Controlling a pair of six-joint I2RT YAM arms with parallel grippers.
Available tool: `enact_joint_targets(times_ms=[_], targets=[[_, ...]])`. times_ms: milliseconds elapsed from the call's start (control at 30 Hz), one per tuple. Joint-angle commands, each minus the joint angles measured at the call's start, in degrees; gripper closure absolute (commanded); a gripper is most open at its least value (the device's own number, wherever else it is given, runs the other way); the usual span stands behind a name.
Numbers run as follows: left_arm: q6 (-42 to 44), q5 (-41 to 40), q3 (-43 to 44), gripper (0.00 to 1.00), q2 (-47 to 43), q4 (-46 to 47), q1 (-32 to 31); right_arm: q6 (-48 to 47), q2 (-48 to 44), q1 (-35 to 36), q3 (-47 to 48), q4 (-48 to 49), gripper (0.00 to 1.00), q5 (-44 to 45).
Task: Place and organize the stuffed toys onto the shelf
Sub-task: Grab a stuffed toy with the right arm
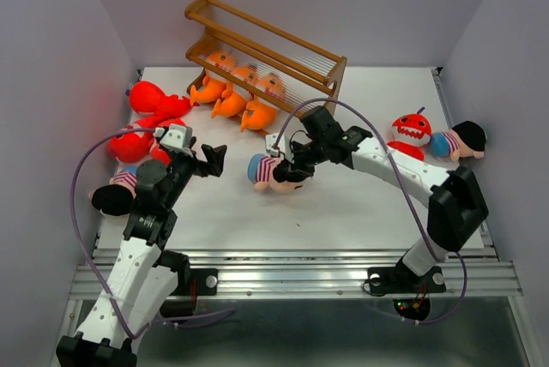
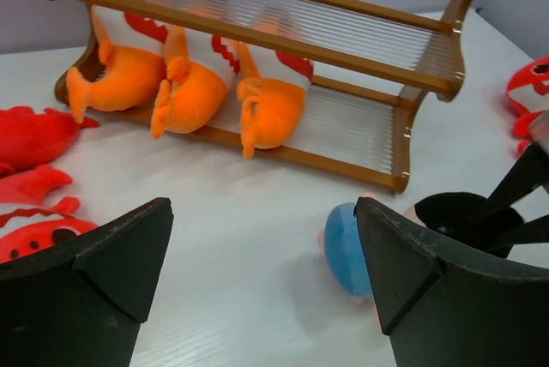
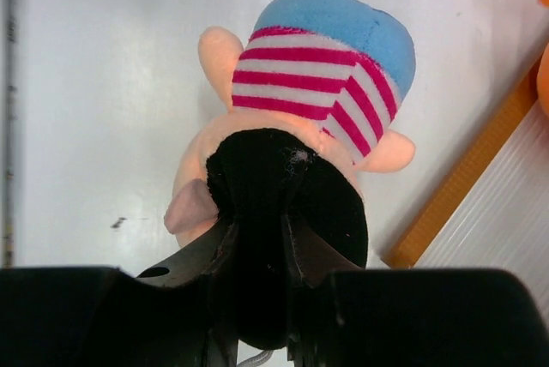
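My right gripper (image 1: 296,171) is shut on the black hair of a striped-shirt doll (image 1: 268,170) at the table's middle; the doll (image 3: 317,84) hangs head-first in the jaws, blue bottom away. My left gripper (image 1: 216,159) is open and empty, just left of that doll, whose blue end (image 2: 347,251) shows by the right finger. The wooden shelf (image 1: 266,45) stands at the back with three orange fish (image 1: 236,88) on its lowest tier (image 2: 193,88). Red sharks (image 1: 146,123) lie at the left, a doll (image 1: 116,191) below them. A red shark (image 1: 410,134) and a doll (image 1: 459,140) lie right.
White walls close in the table on the left, back and right. A metal rail runs along the near edge (image 1: 292,268). The shelf's upper tiers (image 2: 283,15) hold nothing visible.
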Motion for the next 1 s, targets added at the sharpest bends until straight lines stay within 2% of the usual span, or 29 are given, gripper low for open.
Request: enact_joint_targets(times_ms=[0, 200, 300, 367, 467, 533, 733, 833, 967], targets=[[0.3, 12.1, -0.9, 0.01, -0.1, 7.4, 0.2, 7.0, -9.2, -0.4, 1.4, -6.1, 0.97, -8.7], [-1.0, 20.8, -1.6, 0.02, 1.3, 11.0, -1.4, 4.6, -18.3, -5.4, -2.8, -16.6, 0.98, -13.3], [-0.3, 22.5, -2.0, 0.02, 2.1, 12.2, -5.7, 2.9, -23.3, -8.7, -5.6, -20.1, 0.98, -13.7], [1.6, 20.6, -2.1, 0.02, 3.2, 11.9, -9.6, 2.2, -26.3, -10.1, -8.0, -22.0, 0.99, -12.7], [3.2, 18.5, -1.8, 0.01, 5.0, 11.1, -19.1, 2.6, -32.1, -12.1, -11.4, -23.2, 0.99, -12.6], [5.0, 17.4, -2.2, 0.02, 5.7, 11.0, -22.1, 2.4, -34.7, -12.6, -14.2, -24.8, 0.99, -12.7], [10.6, 11.6, -2.8, 0.02, 8.2, 10.7, -33.6, 0.6, -37.1, -12.6, -19.7, -27.5, 0.99, -12.3], [16.5, 7.6, -2.6, 0.02, 9.5, 8.3, -38.1, -0.1, -37.2, -12.6, -20.5, -28.1, 0.99, -12.7], [20.4, 6.6, -2.8, 0.02, 10.3, 7.3, -41.2, -1.4, -36.4, -12.6, -20.4, -28.9, 0.99, -14.4]])
